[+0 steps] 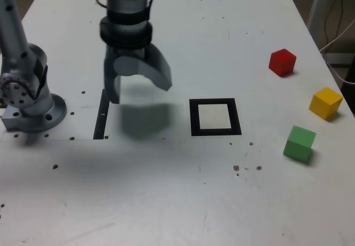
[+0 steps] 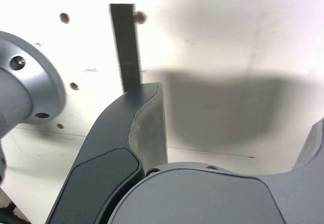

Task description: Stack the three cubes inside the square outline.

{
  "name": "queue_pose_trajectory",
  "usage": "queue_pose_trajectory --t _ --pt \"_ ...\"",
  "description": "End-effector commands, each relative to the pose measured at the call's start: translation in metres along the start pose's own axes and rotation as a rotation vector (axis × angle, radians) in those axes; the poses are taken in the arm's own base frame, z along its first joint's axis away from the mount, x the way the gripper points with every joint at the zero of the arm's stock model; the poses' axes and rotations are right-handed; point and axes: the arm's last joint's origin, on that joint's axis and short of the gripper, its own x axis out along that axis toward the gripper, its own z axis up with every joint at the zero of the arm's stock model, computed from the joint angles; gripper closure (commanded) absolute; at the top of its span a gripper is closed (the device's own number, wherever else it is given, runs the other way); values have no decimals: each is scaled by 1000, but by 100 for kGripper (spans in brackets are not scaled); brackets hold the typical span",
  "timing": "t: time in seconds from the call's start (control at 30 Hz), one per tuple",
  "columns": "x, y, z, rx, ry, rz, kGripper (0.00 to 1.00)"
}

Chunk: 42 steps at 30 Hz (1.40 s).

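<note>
My tool (image 1: 138,88) hangs wide open and empty at upper left. The red cube (image 1: 282,62), yellow cube (image 1: 325,103) and green cube (image 1: 300,144) lie at right, outside the square outline (image 1: 215,117). They look light, stiff and matte; I would pinch two opposite flat faces.

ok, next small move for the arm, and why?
Probably swing toward the exterior view's right, to the red cube. The pincer hangs open and empty near the tape strip; the square outline is bare and all cubes sit apart.

Grey metal arm (image 1: 19,46), black wrist bands, dark grey jaws.
</note>
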Motion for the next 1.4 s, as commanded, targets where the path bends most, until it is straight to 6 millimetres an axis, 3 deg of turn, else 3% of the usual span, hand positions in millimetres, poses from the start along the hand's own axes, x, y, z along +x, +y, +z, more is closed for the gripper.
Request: queue_pose_trajectory --t 0.0,0.3,0.93,1.37 --pt "-5 1 7 1 1 7 0" --pt "-22 2 51 6 -10 23 0" --pt "-33 14 144 -12 -51 44 0" --pt "-39 37 198 -101 -98 29 1"
